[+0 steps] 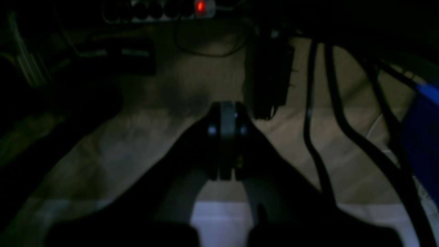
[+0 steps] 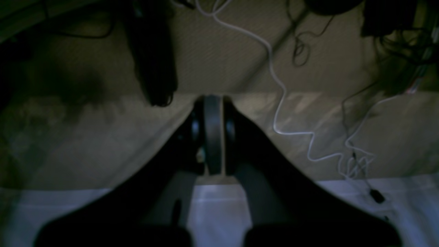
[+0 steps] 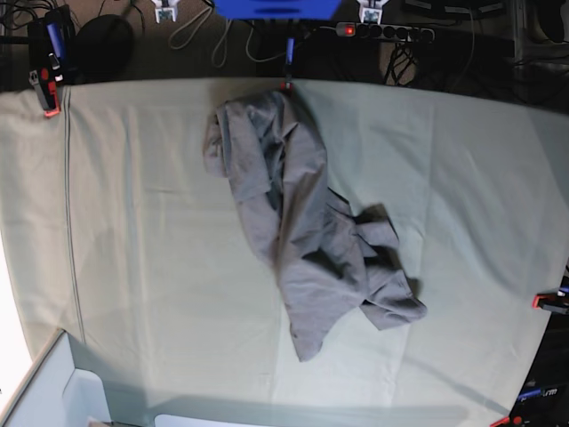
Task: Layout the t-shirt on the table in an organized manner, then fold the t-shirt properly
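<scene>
You are at the very start of the task: the layout step is not yet begun. In the base view the t-shirt [image 3: 302,245] lies crumpled on the table [image 3: 133,222], a long bunched heap running from about 12 o'clock, near the far edge, down toward 5 o'clock of the centre, with a folded lump at its lower right side.

Only the tips of both arms show in that view, at the top edge. Each wrist camera looks down at a dim floor with cables, so both arms seem parked away from the cloth. The left gripper [image 1: 226,144] has its jaws pressed together and holds nothing; the right gripper [image 2: 213,137] is the same.

Your next move, I think, is to bring both arms over the table and take two edges of the shirt, to pull it flat.

I can read no label or writing; the pictures are too dark or too small for this.
</scene>
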